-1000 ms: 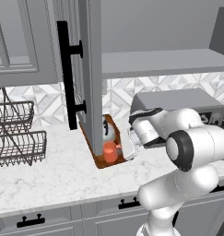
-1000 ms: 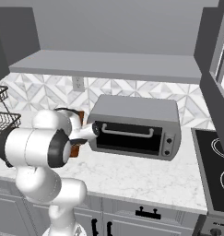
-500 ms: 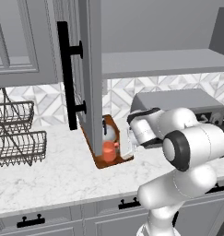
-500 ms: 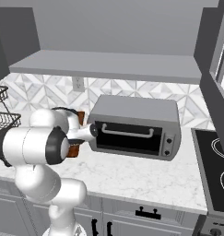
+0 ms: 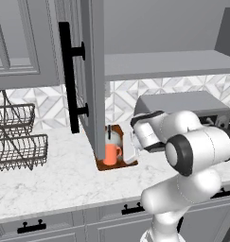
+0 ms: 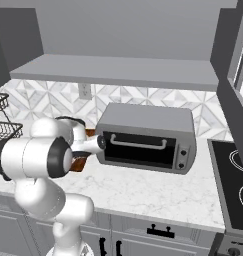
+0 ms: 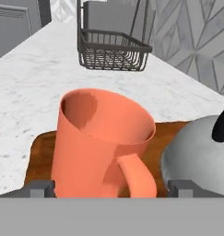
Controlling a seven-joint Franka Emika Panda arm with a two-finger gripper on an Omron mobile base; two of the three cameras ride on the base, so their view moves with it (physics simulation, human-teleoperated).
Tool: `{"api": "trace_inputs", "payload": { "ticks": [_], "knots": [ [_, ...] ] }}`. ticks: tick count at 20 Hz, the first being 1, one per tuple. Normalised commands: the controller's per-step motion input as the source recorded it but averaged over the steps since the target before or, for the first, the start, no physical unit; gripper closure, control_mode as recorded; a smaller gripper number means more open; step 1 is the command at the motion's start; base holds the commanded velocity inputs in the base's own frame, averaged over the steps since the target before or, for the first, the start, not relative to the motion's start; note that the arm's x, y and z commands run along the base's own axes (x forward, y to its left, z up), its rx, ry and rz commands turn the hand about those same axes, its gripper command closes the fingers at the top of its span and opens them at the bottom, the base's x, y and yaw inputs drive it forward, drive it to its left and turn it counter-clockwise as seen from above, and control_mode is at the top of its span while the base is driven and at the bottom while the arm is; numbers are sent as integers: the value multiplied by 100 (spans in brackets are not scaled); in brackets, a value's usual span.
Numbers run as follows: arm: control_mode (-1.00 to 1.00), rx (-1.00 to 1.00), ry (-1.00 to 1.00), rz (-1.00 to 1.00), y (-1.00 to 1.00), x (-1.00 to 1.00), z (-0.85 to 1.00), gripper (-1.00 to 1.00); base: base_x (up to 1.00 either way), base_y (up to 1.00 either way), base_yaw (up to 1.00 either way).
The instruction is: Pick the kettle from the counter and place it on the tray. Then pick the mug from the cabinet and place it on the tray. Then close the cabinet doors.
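Observation:
The orange mug stands upright on the reddish-brown tray, its handle turned toward the camera. The rounded grey kettle with its black handle sits on the tray right beside it. My gripper is open, one fingertip on each side of the mug, with a gap at the handle side. From the left base view the mug and kettle sit on the tray on the counter, below the open cabinet door; my gripper is at the tray's right.
A grey toaster oven stands just right of the tray. A black wire rack is at the far left of the counter. The open door's black bar handle hangs to the left of the tray. A stovetop lies at the far right.
The jaws have spread from shut to wide apart, letting go of the mug, which now stands upright on the tray. The arm has barely moved.

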Motion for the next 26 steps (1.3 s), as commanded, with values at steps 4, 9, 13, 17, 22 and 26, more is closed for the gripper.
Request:
{"api": "trace_inputs", "payload": {
  "ticks": [4,9,13,17,22,26],
  "knots": [
    [-100,0,0,0,-5,-4,33,-100,0,0,0],
    [-100,2,0,-4,-17,-30,60,-100,0,0,0],
    [-100,4,-1,-10,-14,-44,86,-100,0,0,0],
    [-100,6,0,-14,-22,-42,96,-100,0,0,0],
    [-100,4,0,-17,-39,-33,82,-100,0,0,0],
    [-100,4,0,-20,-54,-30,62,-100,0,0,0]
  ]
}}
